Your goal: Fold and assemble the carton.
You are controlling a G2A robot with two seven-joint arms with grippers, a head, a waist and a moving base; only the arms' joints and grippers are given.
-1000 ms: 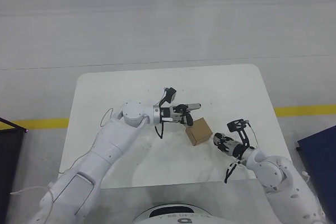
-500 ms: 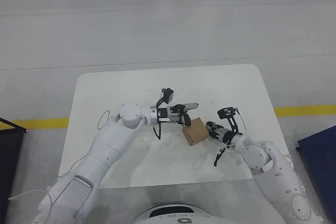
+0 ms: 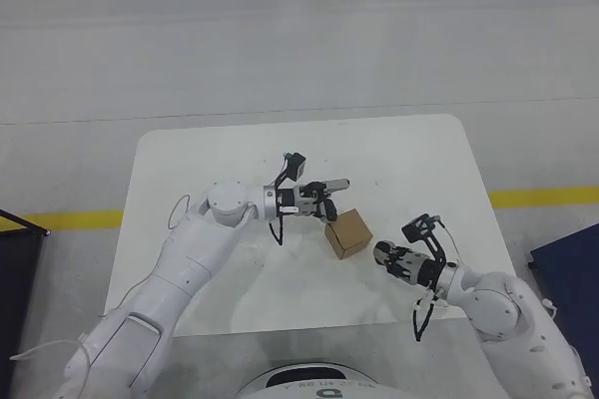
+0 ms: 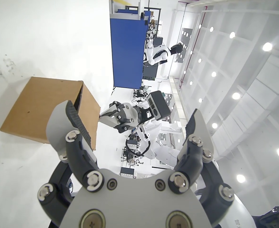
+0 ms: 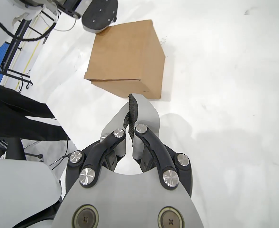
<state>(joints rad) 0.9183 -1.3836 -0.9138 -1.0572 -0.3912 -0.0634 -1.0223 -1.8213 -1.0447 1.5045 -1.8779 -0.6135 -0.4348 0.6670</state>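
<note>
Plain brown carton (image 3: 347, 234); white table (image 3: 200, 199); ridged black fingers (image 4: 79, 123)

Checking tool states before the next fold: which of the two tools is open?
The left tool, by the carton: its jaws stand wide apart, while the right tool is pressed shut, empty.

Brown carton (image 5: 130, 58) stands closed on the white bench (image 5: 225, 60), 1 flap seam visible. Right tool (image 5: 132, 103), fingers pressed together, sits just beside its near lower edge. 1 padded finger (image 5: 100, 12) of the left arm overlaps the far top corner.
</note>
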